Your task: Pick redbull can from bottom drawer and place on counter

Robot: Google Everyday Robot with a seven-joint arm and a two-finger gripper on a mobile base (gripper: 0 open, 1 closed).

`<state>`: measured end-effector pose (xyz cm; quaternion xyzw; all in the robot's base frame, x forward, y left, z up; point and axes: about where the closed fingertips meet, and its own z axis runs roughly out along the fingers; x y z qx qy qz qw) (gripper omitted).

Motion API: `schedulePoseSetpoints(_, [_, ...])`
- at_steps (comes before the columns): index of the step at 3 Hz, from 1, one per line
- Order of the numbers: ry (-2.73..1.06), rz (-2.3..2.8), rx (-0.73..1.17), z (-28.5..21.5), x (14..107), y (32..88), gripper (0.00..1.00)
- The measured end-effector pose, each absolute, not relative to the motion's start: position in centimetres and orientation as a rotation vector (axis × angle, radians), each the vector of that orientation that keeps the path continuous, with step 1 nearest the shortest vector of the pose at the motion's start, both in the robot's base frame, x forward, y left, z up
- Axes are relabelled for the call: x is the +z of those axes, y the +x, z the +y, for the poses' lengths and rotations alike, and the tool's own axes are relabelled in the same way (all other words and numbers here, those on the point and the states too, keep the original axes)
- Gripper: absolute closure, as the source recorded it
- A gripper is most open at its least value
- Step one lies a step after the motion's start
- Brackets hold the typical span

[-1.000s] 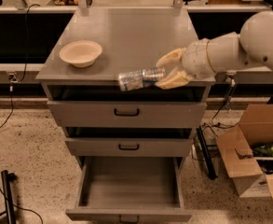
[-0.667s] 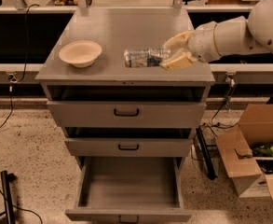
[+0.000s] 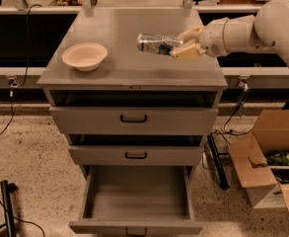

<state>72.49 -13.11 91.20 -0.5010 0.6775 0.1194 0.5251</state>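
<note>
In the camera view, the gripper (image 3: 178, 46) reaches in from the right above the counter (image 3: 129, 70), its two cream fingers (image 3: 188, 52) clamped on one end of the can (image 3: 151, 42). The can lies on its side and sticks out leftward over the middle-right of the top. It seems to hang clear of the surface, with a faint shadow under it. The bowl (image 3: 85, 56) sits well apart on the left. The bottom drawer (image 3: 136, 227) is pulled out below and shows nothing inside. The can is probably light, thin-walled and smooth, so it could dent under a hard squeeze, slip from an end hold, or roll if put down sideways. A firmer hold would be across the middle of its body. A cardboard box (image 3: 255, 174) stands on the floor to the right.
</note>
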Motion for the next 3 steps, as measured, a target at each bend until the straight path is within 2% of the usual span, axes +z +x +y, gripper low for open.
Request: schedulePoseSetpoints(3, [-1.136, 1.709, 0.242, -13.7, 90.2, 74.2, 1.0])
